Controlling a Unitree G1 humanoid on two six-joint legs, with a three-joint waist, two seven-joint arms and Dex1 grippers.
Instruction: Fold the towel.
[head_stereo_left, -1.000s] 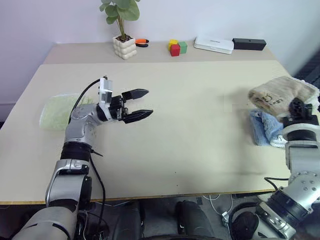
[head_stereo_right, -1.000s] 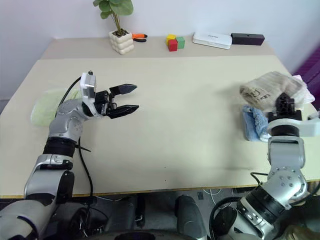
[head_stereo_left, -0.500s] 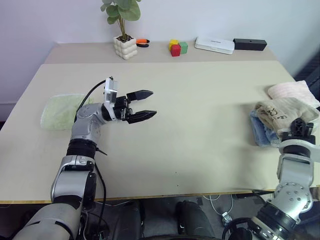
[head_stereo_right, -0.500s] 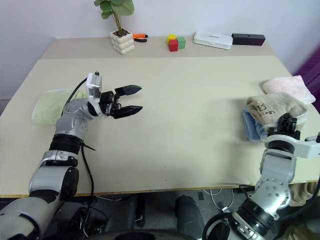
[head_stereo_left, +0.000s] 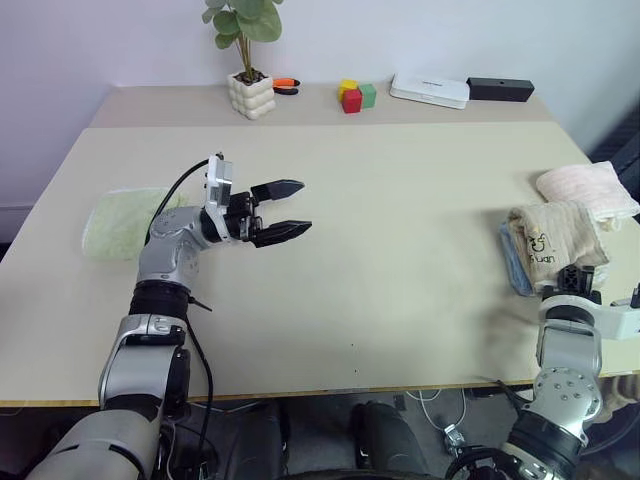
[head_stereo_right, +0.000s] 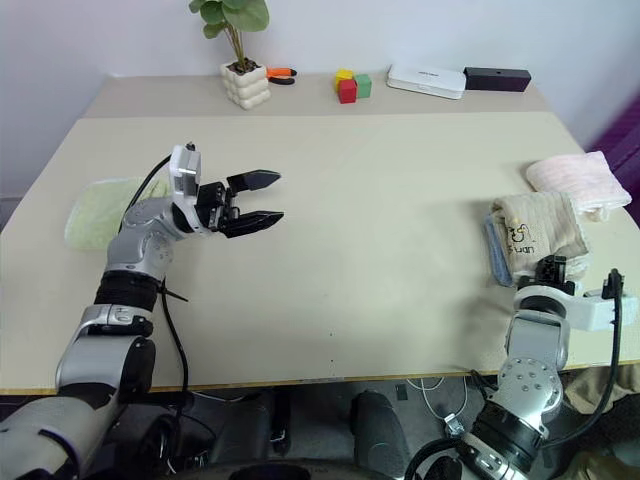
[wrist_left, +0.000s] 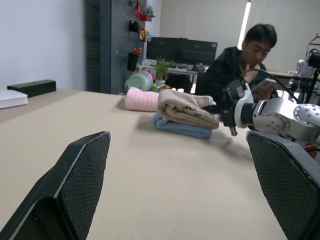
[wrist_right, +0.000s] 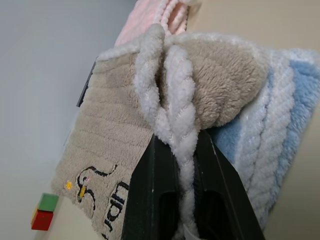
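the table (head_stereo_left: 400, 290) is the carrier here, a wide pale top with most of its middle bare. at its right edge, toward the near right corner, lies a small stack: the towel (head_stereo_left: 552, 238), beige-tan with a dark embroidered mark, sits on top of a pale-blue towel (head_stereo_left: 514, 262), and a pink towel (head_stereo_left: 585, 188) lies just behind them along the same edge. a light-green towel (head_stereo_left: 118, 220) rests flat by the left edge.

the right gripper (wrist_right: 177, 165) is clamped on the white stitched edging of the beige towel, the two fingers pinched together around the rolled hem at the near end of the stack. the left gripper (head_stereo_left: 281, 210) hangs above the left half of the table with its fingers spread wide apart and nothing between them, pointing across toward the right.

the step in hand looks like laying the folded towel down on top of the blue one, about to let go of it. to do it well, the pinch should let go of the hem cleanly, since the blue towel sits touching just beneath and could drag along.
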